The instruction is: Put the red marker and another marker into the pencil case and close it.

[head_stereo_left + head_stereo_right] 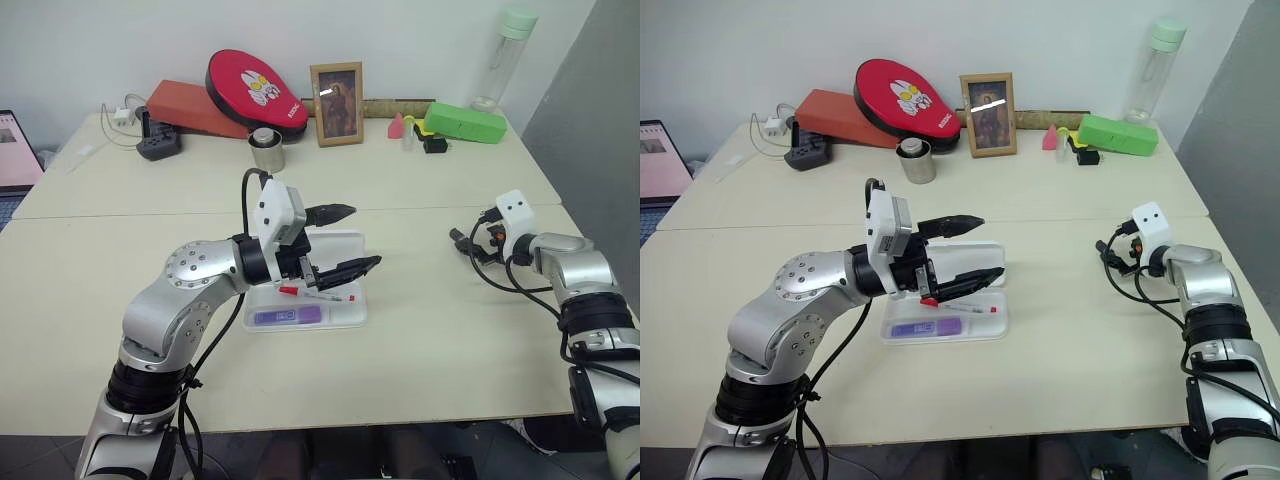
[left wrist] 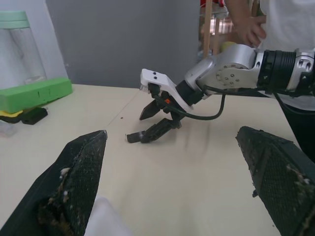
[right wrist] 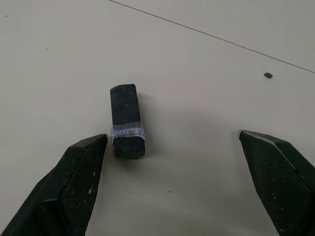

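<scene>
The white pencil case (image 1: 347,316) lies open at the table's middle, its lid folded back behind the tray. Inside lie the red marker (image 1: 318,295), slanted across the tray, and the purple marker (image 1: 288,316) along the near wall. My left gripper (image 1: 365,236) hovers over the case, pointing right, fingers wide open and empty. My right gripper (image 1: 462,243) is far off to the right, low over the bare table, open with nothing held. In the right wrist view a small black block (image 3: 127,120) lies on the table between its fingers, close to one of them.
Along the back stand a green box (image 1: 465,122), a clear bottle (image 1: 505,55), a picture frame (image 1: 337,103), a red pad (image 1: 255,90), a metal cup (image 1: 266,150) and a power strip (image 1: 158,145). A person (image 2: 256,24) stands beyond the table's right side.
</scene>
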